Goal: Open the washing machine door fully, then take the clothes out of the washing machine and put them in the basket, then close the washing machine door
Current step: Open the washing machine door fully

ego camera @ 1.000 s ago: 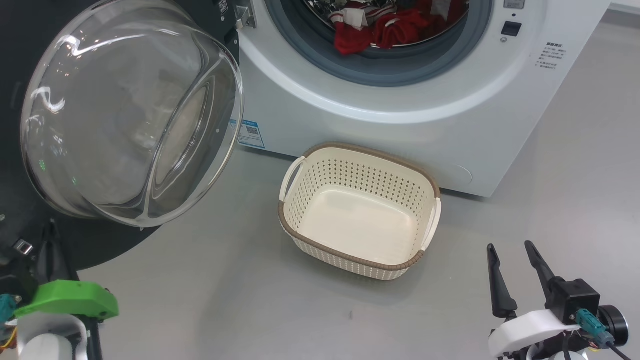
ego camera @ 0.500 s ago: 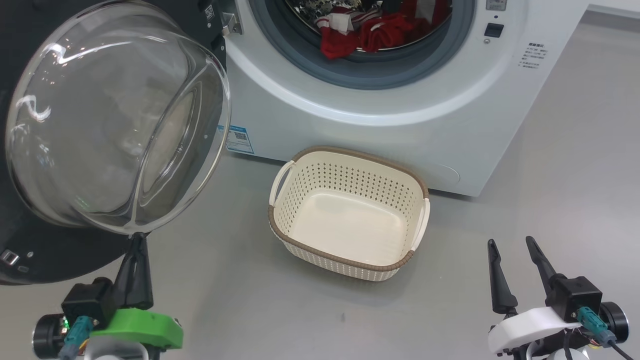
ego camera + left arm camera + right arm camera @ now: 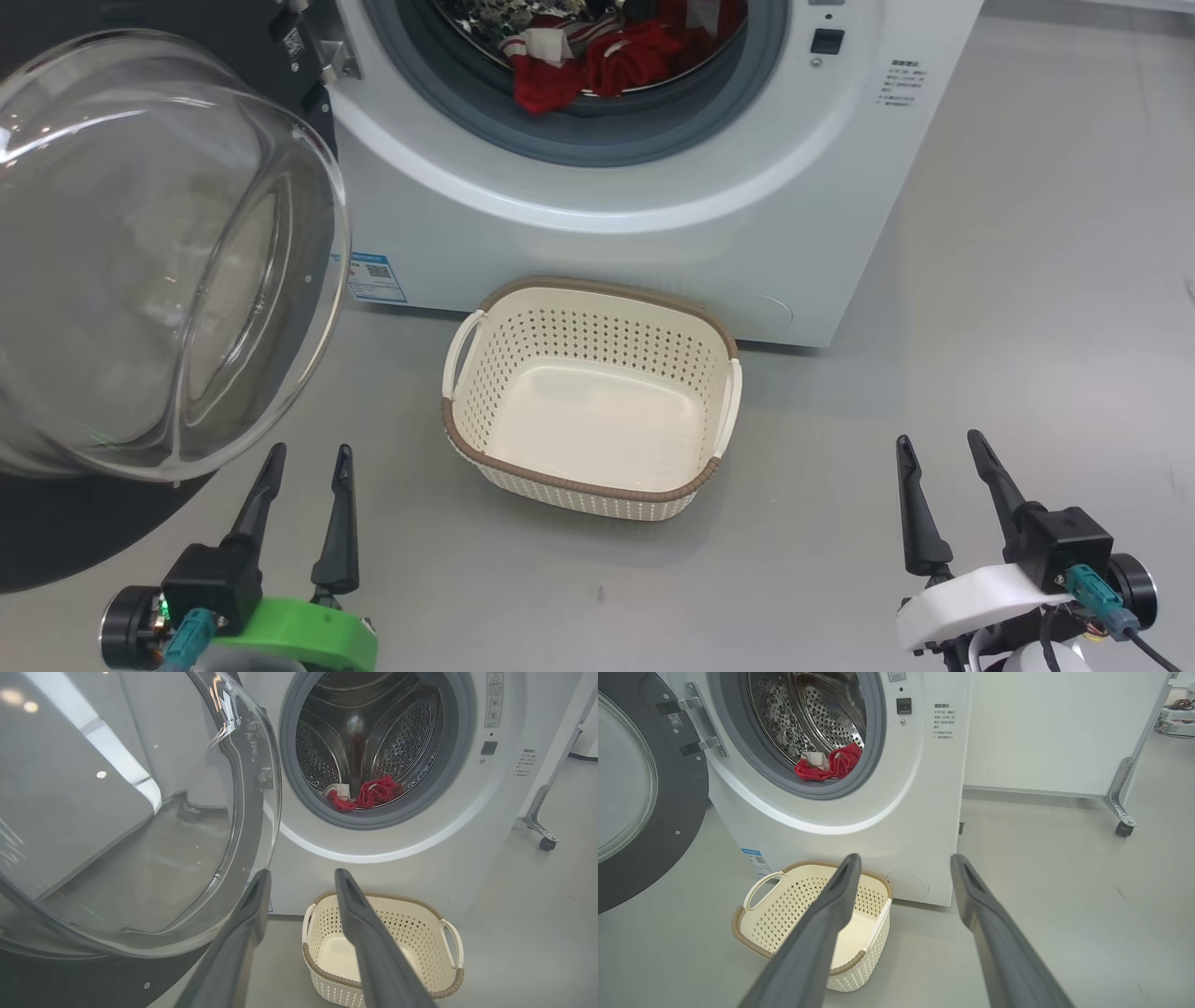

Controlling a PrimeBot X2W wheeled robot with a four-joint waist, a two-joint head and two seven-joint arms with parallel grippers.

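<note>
Low in the drum, limp clothes look best pinched at a fold; left gripper and right gripper gape empty.

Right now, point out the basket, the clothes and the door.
basket (image 3: 597,487): head view, front of brown rim.
clothes (image 3: 635,51): head view, red fabric.
door (image 3: 159,261): head view, glass window.

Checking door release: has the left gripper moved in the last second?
Yes. The left gripper has shifted right, from under the washing machine door toward the basket, and opened.
</note>
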